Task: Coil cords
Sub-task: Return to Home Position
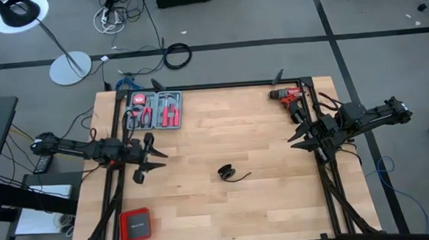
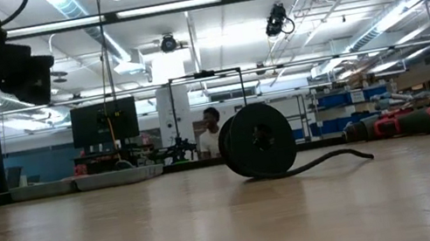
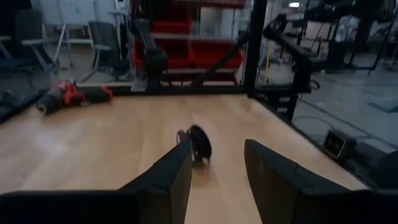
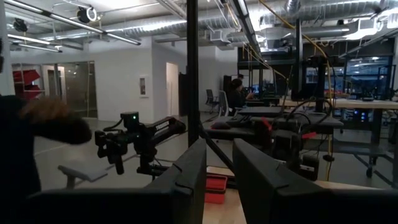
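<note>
The thin black cord (image 1: 227, 172) is wound into a small coil near the table's middle. In the low view the coil (image 2: 259, 141) stands on its edge on the wood, and its loose tail (image 2: 337, 157) lies flat toward the right. My left gripper (image 1: 162, 154) is at the table's left, level and open, pointing at the cord (image 3: 199, 142) from a distance; nothing is between its fingers (image 3: 217, 158). My right gripper (image 1: 295, 139) hangs at the right edge, raised, open and empty (image 4: 219, 155).
A red drill (image 1: 290, 97) lies at the far right corner. A tray of red-handled pliers (image 1: 155, 110) sits at the far left. A red and black box (image 1: 136, 225) rests near the front left. Bare wood (image 1: 222, 134) surrounds the cord.
</note>
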You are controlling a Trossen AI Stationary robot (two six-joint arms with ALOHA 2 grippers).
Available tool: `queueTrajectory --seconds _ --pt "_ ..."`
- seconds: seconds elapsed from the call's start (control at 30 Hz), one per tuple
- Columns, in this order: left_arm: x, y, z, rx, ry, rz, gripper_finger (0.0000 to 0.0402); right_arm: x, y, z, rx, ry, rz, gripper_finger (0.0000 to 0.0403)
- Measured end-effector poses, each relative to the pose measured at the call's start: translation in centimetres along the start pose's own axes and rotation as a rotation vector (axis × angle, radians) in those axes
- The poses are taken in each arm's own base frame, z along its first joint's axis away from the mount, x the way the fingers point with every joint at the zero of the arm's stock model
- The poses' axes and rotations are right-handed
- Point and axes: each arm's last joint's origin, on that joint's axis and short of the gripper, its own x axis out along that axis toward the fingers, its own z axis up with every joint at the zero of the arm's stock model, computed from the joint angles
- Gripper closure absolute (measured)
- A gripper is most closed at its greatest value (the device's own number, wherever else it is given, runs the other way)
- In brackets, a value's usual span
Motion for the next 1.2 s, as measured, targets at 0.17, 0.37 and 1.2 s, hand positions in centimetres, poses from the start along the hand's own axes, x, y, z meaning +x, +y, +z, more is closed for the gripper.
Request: queueTrajectory --seconds 0.17,0.37,1.2 --pt "0.0 0.0 0.3 -0.001 -0.036 -0.002 0.0250 0.0 0.0 0.0 0.000 0.000 0.000 0.0324" --pt "0.0 0.0 0.5 -0.001 -0.049 -0.003 0.0250 0.0 0.0 0.0 0.000 0.000 0.000 0.0324" --pt "0.0 0.0 0.4 -0.001 -0.047 -0.002 0.0250 -4.0 0.8 -4.5 0.060 -0.278 0.181 0.0324"
